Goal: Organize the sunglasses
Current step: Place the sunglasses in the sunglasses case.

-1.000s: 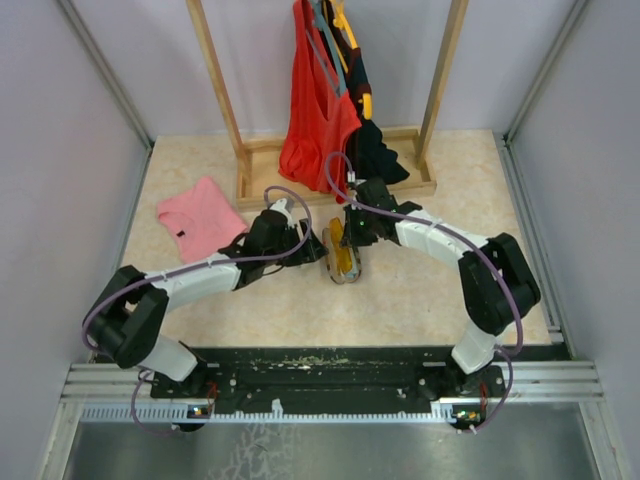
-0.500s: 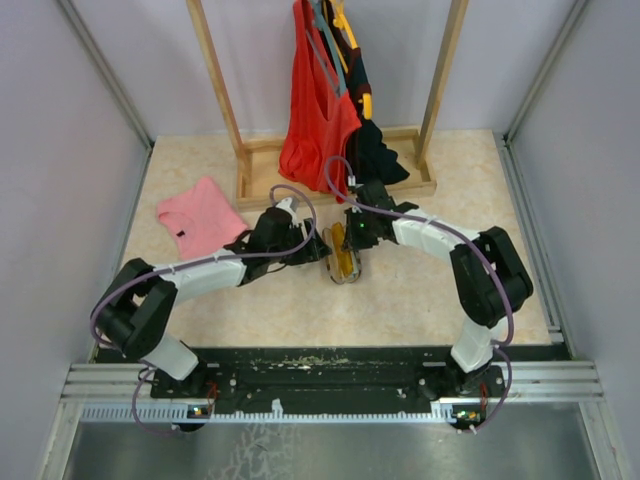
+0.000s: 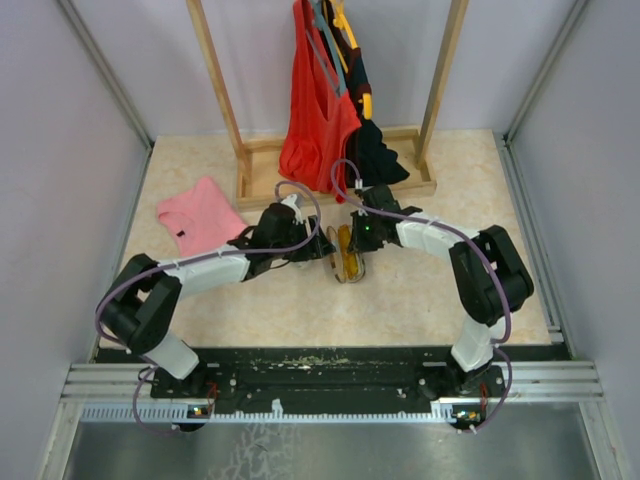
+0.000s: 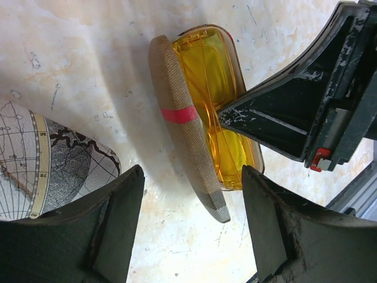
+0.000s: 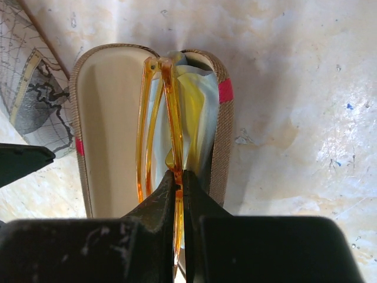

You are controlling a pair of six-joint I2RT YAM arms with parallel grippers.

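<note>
Right gripper clamped on sunglasses, which stand inside the open case. Left gripper has its jaws apart, just beside the case.

Brown case w/ red stripe open on marble-look bench, pale cloth inside. Map-print item beside it. Pink top lies left. Wooden rack at back, red garment + dark garment hanging.
</note>
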